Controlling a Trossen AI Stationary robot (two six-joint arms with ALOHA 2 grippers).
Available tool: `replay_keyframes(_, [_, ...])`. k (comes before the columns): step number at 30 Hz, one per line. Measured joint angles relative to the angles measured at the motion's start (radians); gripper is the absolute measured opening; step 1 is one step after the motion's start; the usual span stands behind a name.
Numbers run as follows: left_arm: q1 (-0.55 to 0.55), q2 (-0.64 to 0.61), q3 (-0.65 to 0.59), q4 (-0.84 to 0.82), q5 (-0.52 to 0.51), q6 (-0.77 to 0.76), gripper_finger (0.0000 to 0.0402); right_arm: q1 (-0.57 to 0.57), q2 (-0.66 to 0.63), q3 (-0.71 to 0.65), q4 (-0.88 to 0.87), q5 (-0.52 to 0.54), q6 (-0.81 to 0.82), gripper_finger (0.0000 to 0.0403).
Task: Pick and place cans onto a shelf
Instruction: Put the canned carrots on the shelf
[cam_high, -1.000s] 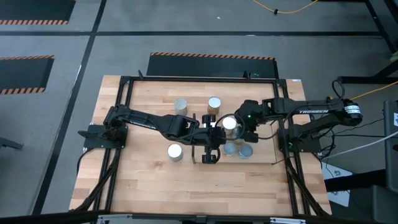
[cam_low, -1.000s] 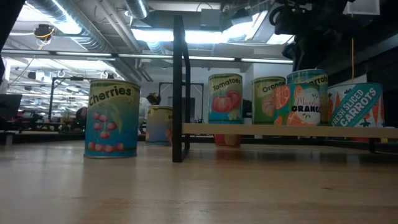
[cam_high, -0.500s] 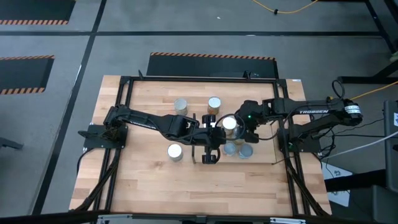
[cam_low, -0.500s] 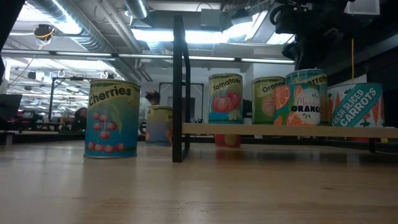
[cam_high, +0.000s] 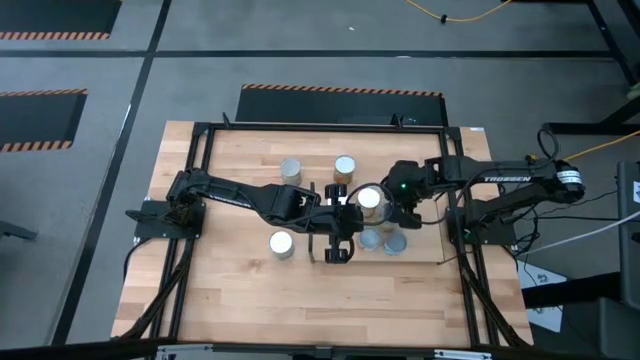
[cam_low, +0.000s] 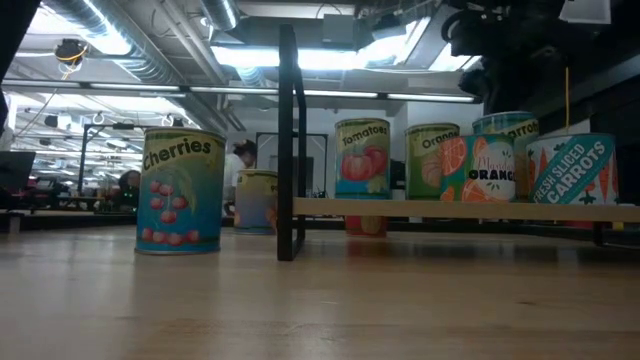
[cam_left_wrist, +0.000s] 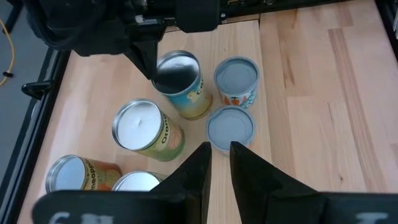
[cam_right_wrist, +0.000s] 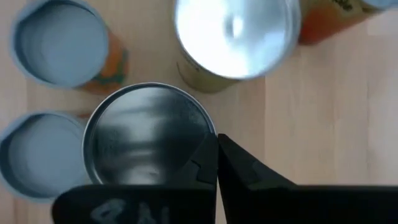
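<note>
Cans (cam_high: 384, 238) on shelf (cam_low: 460, 209), right gripper (cam_high: 383, 205) above them, fingers (cam_right_wrist: 205, 163) together

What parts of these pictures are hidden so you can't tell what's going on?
- Low view: the right gripper above the orange can is cut off by the top edge and dark, so its grip cannot be seen.
- Low view: the yellow can behind the cherries can is too far off to read.
- High view: the arms cover part of the shelf.

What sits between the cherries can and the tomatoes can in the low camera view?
In the low view, the shelf's dark upright panel stands between the cherries can and the tomatoes can, with a smaller can farther back.
</note>
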Motion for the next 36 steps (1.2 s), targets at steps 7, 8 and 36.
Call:
replay_keyframes(7, [0.0,0.0,0.0,0.0,0.0,0.0,0.0053,-0.077,-0.054,-0.005,-0.04,0.003,-0.026,0.0005])
replay_keyframes(8, [0.0,0.0,0.0,0.0,0.0,0.0,0.0053,-0.089,-0.055,-0.005,-0.04,0.003,-0.026,0.0005])
replay_keyframes(36, [0.0,0.001,0.0,0.0,0.0,0.0,0.0053,-0.148,-0.048,-0.002,-0.046,-0.057,-0.02,0.005])
